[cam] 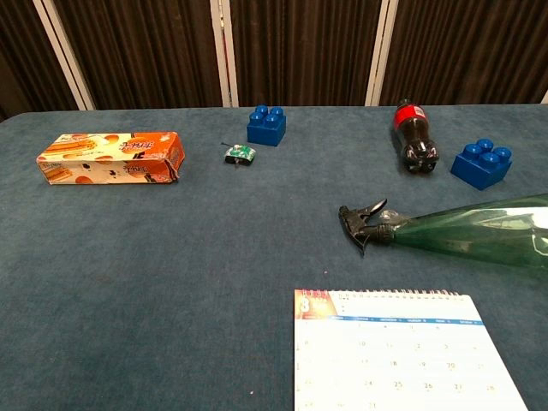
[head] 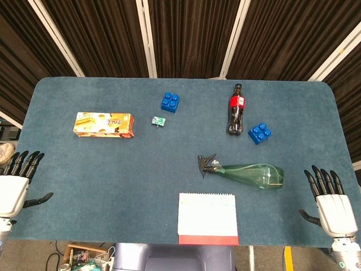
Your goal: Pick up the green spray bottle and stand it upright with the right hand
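Note:
The green spray bottle [head: 251, 174] lies on its side on the blue table, its black trigger head [head: 207, 164] pointing left and its base to the right. In the chest view the spray bottle [cam: 475, 234] runs off the right edge. My right hand [head: 331, 204] is at the table's near right corner, fingers spread and empty, well right of the bottle's base. At the near left edge my left hand [head: 14, 185] is likewise spread and holds nothing. Neither hand shows in the chest view.
A cola bottle [head: 236, 110] lies behind the spray bottle, beside a blue block [head: 259, 133]. Another blue block [head: 170, 102], a small green item [head: 158, 121] and an orange snack box [head: 104, 124] sit further left. A calendar [head: 207, 218] lies at the near edge.

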Action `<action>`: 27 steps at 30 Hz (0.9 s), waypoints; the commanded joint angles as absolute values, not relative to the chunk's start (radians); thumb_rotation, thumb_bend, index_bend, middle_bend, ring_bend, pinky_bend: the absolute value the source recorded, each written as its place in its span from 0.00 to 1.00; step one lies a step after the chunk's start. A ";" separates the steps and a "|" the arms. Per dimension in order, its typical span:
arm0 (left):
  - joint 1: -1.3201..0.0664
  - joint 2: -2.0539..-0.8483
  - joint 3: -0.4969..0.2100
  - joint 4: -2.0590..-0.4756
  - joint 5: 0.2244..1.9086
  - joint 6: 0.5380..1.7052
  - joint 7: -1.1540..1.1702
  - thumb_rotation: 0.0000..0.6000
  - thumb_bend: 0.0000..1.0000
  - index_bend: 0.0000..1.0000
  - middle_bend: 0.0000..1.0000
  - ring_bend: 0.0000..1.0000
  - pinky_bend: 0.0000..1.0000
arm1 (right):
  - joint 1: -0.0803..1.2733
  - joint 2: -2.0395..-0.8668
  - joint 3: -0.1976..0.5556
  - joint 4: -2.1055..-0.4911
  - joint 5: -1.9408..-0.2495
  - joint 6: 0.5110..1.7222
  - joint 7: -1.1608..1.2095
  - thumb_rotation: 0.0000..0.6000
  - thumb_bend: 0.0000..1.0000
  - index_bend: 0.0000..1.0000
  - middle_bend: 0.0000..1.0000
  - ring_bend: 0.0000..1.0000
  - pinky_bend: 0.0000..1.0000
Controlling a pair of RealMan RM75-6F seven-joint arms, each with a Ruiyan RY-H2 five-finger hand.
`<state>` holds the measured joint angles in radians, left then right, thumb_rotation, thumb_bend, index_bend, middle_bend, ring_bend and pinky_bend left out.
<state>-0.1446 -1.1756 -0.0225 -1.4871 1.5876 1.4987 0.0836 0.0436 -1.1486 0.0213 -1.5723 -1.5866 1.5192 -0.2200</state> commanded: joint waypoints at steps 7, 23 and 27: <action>-0.167 -1.194 -0.032 -1.470 1.575 1.464 0.088 1.00 0.00 0.00 0.06 0.00 0.04 | 0.050 -1.152 0.022 -1.575 -1.586 1.508 -0.236 1.00 0.14 0.00 0.00 0.00 0.00; -0.267 -1.291 -0.105 -1.359 1.507 1.364 0.152 1.00 0.00 0.00 0.03 0.00 0.04 | 0.174 -1.326 0.102 -1.798 -1.486 1.391 -1.122 1.00 0.14 0.00 0.00 0.00 0.00; -0.269 -1.295 -0.100 -1.354 1.506 1.360 0.154 1.00 0.00 0.00 0.03 0.00 0.04 | 0.204 -1.397 0.112 -1.821 -1.389 1.343 -1.320 1.00 0.14 0.01 0.00 0.00 0.00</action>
<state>-0.2693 -1.2942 -0.0994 -1.3548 1.5077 1.3566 0.1530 0.1525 -1.2990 0.0894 -1.7505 -1.4921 1.4095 -1.0935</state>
